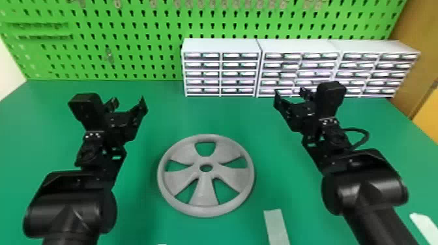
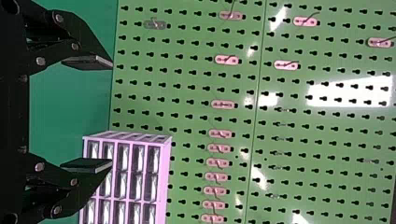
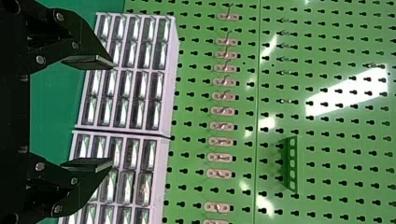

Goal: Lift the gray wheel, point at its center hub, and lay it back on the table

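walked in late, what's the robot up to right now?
Nothing is being handled yet as things stand. The gray wheel lies flat on the green table between the two arms. The left gripper and the right gripper are both open and empty, held up to either side of the wheel, fingers toward the pegboard. So the wheel is on the table, with neither arm touching it.
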Tool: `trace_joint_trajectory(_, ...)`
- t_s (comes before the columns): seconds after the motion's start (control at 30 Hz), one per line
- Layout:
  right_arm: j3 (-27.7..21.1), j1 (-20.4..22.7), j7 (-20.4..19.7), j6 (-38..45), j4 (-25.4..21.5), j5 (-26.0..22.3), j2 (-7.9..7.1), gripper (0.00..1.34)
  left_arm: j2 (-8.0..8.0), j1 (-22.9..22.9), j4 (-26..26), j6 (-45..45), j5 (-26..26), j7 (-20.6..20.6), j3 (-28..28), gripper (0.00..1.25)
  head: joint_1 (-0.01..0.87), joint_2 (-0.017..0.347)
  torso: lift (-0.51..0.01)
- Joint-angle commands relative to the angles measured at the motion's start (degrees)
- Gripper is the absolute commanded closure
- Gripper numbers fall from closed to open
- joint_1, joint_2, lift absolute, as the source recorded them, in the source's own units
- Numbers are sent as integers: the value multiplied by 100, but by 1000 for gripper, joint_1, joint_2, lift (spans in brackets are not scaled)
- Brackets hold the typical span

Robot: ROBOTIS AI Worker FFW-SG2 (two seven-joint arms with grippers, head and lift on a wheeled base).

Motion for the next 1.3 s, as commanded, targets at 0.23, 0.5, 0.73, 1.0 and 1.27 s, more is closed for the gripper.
trace_joint_trajectory(0.23, 1, 0, -9, 72, -16, -23, -8, 519, 0, -1, 0, 0, 0, 0, -7, 506, 692, 48, -96)
trace_joint_trajectory(0.5, 45, -18, -9, 116, -24, -32, -17, 519, 0, -1, 0, 0, 0, 0, -7, 506, 692, 48, -96)
trace_joint_trajectory(0.73, 89, -18, -26, 186, -33, -32, -25, 521, 0, -1, 0, 0, 0, 0, 11, 506, 692, 48, -96)
trace_joint_trajectory(1.0, 194, -35, -184, 555, -209, -58, -87, 522, 0, -1, 0, 0, 0, 0, -7, 506, 692, 48, -96)
trace_joint_trajectory(1.27, 405, -229, -606, 1803, -727, -190, -192, 524, 0, -1, 0, 18, -9, 0, -7, 506, 692, 48, -96)
